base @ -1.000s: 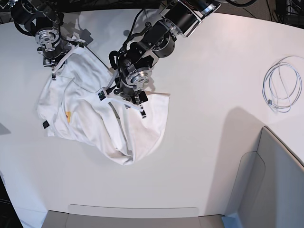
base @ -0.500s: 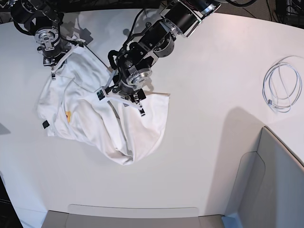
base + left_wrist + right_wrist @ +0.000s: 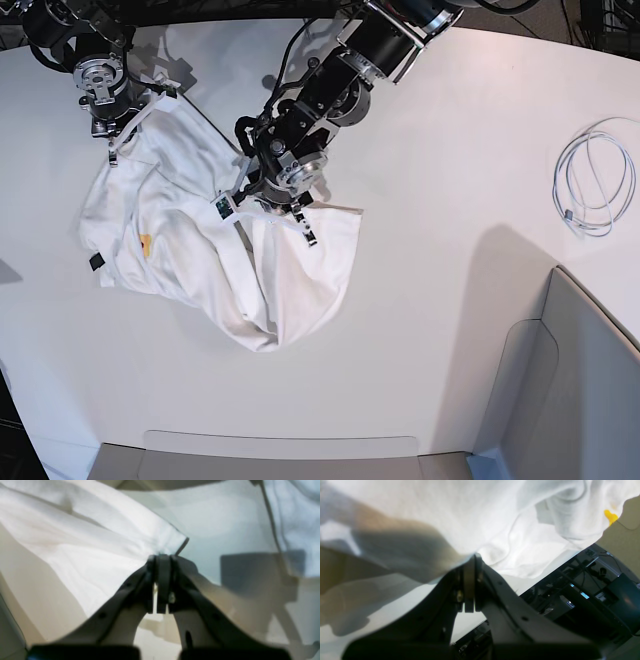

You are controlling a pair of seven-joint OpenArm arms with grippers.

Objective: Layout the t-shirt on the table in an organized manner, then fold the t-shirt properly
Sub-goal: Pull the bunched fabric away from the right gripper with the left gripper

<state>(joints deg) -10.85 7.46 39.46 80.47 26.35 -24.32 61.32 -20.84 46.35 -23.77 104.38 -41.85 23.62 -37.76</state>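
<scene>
While the t-shirt (image 3: 215, 250) lies crumpled on the table (image 3: 430, 200) | left gripper (image 3: 162, 556) now clamps its hem, open a second ago | right gripper (image 3: 471, 555) stays clamped on another edge.

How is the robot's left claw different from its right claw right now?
The left gripper pinches the t-shirt at a flat hemmed edge near the middle of the table; the right gripper pinches bunched cloth near the table's far edge. The left arm reaches far over the table; the right arm stays close to the rim. Both are shut on the same white shirt.
</scene>
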